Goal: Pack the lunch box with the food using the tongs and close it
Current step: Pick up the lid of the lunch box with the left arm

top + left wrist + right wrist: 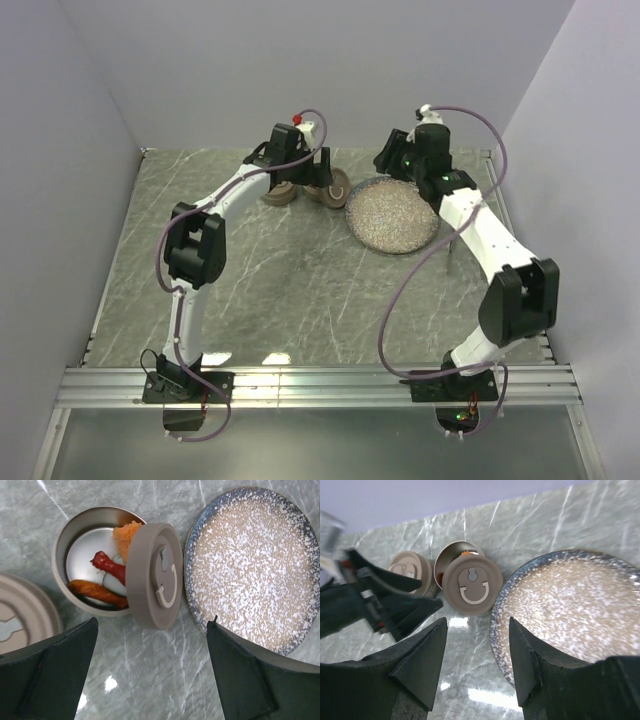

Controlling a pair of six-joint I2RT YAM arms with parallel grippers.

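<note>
The lunch box shows as two round taupe tubs. One steel-lined tub (pixel 75 535) stands open, and in it lies the food (pixel 107 565): an orange breaded piece, a red piece and a brown sausage. Its lid (pixel 152 575) rests tilted across the tub's right rim. The other tub (pixel 20 610) has its lid on. My left gripper (pixel 152 630) hovers open just in front of the tilted lid, holding nothing. My right gripper (pixel 477 625) is open high above the plate's back edge. A slim grey rod (pixel 449 252), perhaps the tongs, lies right of the plate.
The speckled grey plate (pixel 392 215) lies bare right of the tubs, and its blue rim (pixel 192 545) nearly touches the tilted lid. Both wrists are close together at the back of the marble table (pixel 290 290). Grey walls stand behind and at both sides.
</note>
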